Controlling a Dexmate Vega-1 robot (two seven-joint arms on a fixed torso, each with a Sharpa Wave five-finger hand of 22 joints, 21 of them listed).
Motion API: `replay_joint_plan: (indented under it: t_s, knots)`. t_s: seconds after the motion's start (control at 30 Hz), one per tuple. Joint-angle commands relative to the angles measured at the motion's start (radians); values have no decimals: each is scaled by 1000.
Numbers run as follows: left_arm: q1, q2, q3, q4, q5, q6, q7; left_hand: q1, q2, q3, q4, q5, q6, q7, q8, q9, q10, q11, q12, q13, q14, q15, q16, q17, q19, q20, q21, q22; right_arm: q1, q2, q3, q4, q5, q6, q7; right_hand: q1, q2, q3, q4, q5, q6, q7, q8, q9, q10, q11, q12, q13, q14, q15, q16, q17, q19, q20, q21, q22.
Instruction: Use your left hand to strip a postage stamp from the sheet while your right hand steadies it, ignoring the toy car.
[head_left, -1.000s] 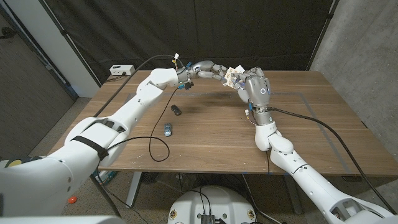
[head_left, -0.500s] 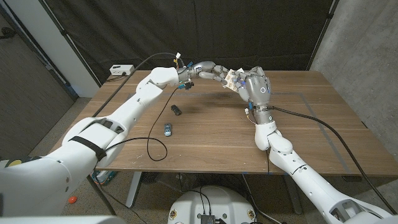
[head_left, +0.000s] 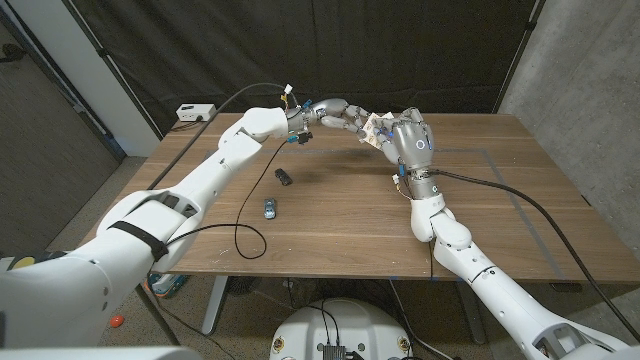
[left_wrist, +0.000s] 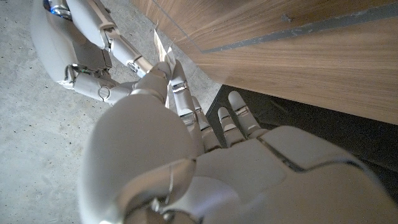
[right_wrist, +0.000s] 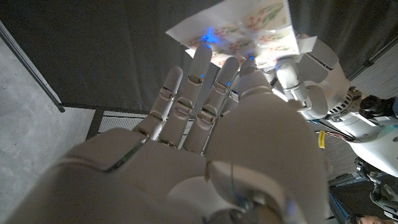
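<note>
Pinching stamp sheet (right_wrist: 239, 31) between both hands: right hand (head_left: 410, 140) grips, left hand (head_left: 338, 114) nips its edge. Flimsy, tearable paper; peel near my fingertips.

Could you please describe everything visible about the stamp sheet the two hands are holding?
The stamp sheet is a small, thin, pale paper sheet printed with reddish floral-looking stamps, blurred in detail. It is held in the air above the table's far side, between the right hand and the left hand, whose fingers meet its edge.

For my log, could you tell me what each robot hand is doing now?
Left robot hand: pinching the stamp sheet.
Right robot hand: holding the sheet.
</note>
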Motion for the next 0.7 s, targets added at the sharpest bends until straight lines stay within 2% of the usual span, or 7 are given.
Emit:
replay_joint_plan:
  t_s: [0.03, 0.17, 0.2, 0.23, 0.3, 0.7]
  knots:
    - [8, 5, 2, -21, -3, 9, 6, -1, 0, 11, 1, 6, 142, -16, 0, 1, -1, 3, 3, 1, 0, -83, -2, 4, -5, 3, 0, 1, -15, 2, 16, -15, 5, -4, 7, -11, 7, -8, 1, 10, 32, 15, 9, 5, 37, 8, 25, 20, 17, -112, 6, 13, 22, -62, 26, -6]
    - [9, 6, 2, -25, -8, 12, 4, -1, 1, 13, 1, 6, 140, -16, 0, 3, -4, 3, 2, 1, -1, -81, -2, 5, -6, 4, 0, 1, -6, 5, 16, 4, 8, 15, -34, -7, 16, -10, 0, 10, 92, 27, 27, 11, 78, 16, 56, 41, 42, -112, 19, 25, 37, -66, 49, -15]
    - [10, 5, 2, -26, -9, 12, 5, -1, 1, 13, 1, 6, 140, -17, 0, 3, -3, 3, 2, 1, -1, -81, -2, 5, -6, 4, 0, 1, -4, 4, 14, 9, 6, 19, -45, 9, 25, -6, -6, 11, 141, 30, 43, 17, 104, 24, 76, 56, 58, -112, 25, 30, 35, -71, 64, -20]
    - [10, 5, 2, -26, -8, 11, 7, -1, 1, 13, 1, 6, 141, -16, 0, 3, -3, 3, 2, 1, -1, -81, -2, 5, -6, 4, 0, 1, -2, 3, 12, 13, 3, 21, -53, 14, 29, -5, -7, 10, 163, 31, 49, 20, 119, 19, 89, 65, 71, -111, 33, 37, 38, -76, 75, -21]
    - [12, 5, 0, -27, -13, 12, 6, -2, 0, 14, 1, 6, 140, -19, 0, 4, -4, 2, 2, 1, -1, -82, -3, 5, -6, 3, -1, 1, 3, 1, 9, 24, 2, 32, -75, 17, 31, -8, -7, 8, 173, 44, 54, 29, 129, 21, 100, 78, 86, -111, 46, 51, 33, -76, 87, -21]
    - [15, -16, -23, 1, -75, 17, -9, -4, -2, 16, 1, 7, 139, -14, 1, 9, -2, 0, 3, 1, 0, -83, -3, 6, -3, 1, 0, 1, 9, -26, -4, 33, 3, 75, -103, 39, 22, -6, -21, 0, 213, 59, 67, 44, 154, 39, 130, 115, 93, -109, 61, 88, 11, -75, 123, -22]
